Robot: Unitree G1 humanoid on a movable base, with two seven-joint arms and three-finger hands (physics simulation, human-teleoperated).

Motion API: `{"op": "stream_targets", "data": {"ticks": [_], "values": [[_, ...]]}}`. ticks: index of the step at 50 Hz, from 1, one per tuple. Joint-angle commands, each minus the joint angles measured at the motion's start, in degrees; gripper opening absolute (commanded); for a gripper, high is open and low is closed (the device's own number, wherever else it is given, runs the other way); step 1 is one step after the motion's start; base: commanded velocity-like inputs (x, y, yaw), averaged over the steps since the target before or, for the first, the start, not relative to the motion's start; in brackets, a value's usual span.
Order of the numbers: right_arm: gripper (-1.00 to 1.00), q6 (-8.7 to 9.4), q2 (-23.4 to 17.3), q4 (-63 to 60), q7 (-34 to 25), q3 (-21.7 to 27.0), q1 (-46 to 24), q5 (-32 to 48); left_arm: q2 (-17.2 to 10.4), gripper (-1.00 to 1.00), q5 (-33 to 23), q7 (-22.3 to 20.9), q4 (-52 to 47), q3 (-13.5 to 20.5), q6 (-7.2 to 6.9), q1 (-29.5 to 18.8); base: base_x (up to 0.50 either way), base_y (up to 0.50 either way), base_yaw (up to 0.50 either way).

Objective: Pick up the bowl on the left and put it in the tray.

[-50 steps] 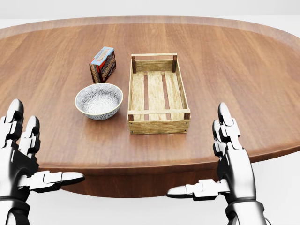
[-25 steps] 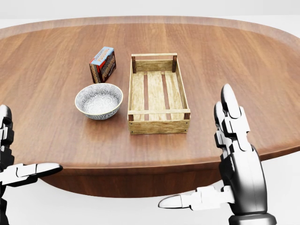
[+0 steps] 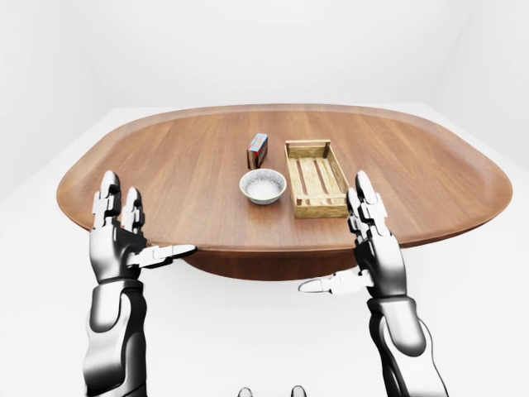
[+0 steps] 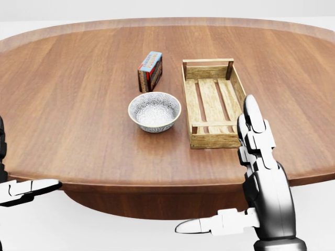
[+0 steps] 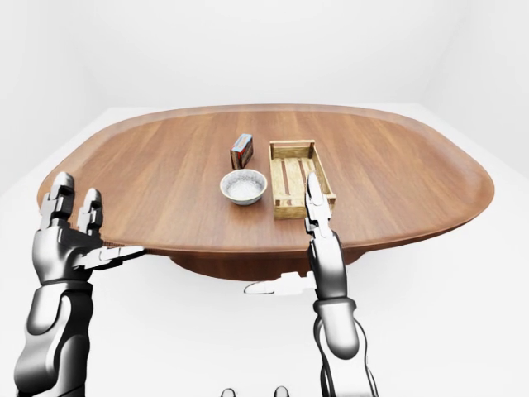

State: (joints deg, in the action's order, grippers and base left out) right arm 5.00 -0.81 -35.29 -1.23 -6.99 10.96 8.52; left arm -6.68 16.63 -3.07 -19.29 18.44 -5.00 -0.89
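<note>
Fingers (image 4: 253,112) of the right hand (image 4: 264,183) stand spread and released, grasping nothing, off the near edge of the tabletop (image 4: 78,104). The left hand (image 3: 122,238) hovers well to the left, equally open and holding nothing. The bowl (image 4: 154,111) sits upright on the tabletop, showing its speckled white inside and patterned outer wall. Just to its right, apart from it, lies the wooden tray (image 4: 213,139), bare slats showing. A small box (image 4: 150,70) stands just beyond the bowl on the far side.

The table (image 4: 78,104) is brown wood with stripes. The bowl (image 4: 154,111) is white with tiny grey spots. The tray (image 4: 212,140) is pale yellow wood. The box (image 4: 149,72) is red and blue.
</note>
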Motion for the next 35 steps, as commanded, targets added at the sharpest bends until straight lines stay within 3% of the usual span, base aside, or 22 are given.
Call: {"op": "stream_targets", "data": {"ticks": [1, 6, 14, 35], "values": [[1.00, 0.00, 0.3, 0.9, 0.2, 0.3, -0.5, -0.8, -0.4, 1.00, 0.6, -0.1, 0.1, 0.7, 0.00, -0.2, 0.00, 0.50, 0.00], [1.00, 0.00, 0.7, 1.2, 0.4, 0.5, -0.9, -2.3, -0.3, 1.00, 0.8, 0.2, -0.7, 0.7, 0.00, 0.1, 0.00, 0.40, 0.00], [1.00, 0.00, 0.7, 1.4, 0.9, 0.9, -1.2, -4.6, -0.4, 1.00, 1.2, 0.2, -0.6, 1.0, 0.00, 0.0, 0.00, 0.00, 0.00], [1.00, 0.00, 0.5, 1.6, 1.0, 1.6, -0.9, -4.5, -0.3, 1.00, 1.4, 0.1, -1.9, 1.3, 0.00, 0.4, 0.50, 0.00, 0.00]]}}
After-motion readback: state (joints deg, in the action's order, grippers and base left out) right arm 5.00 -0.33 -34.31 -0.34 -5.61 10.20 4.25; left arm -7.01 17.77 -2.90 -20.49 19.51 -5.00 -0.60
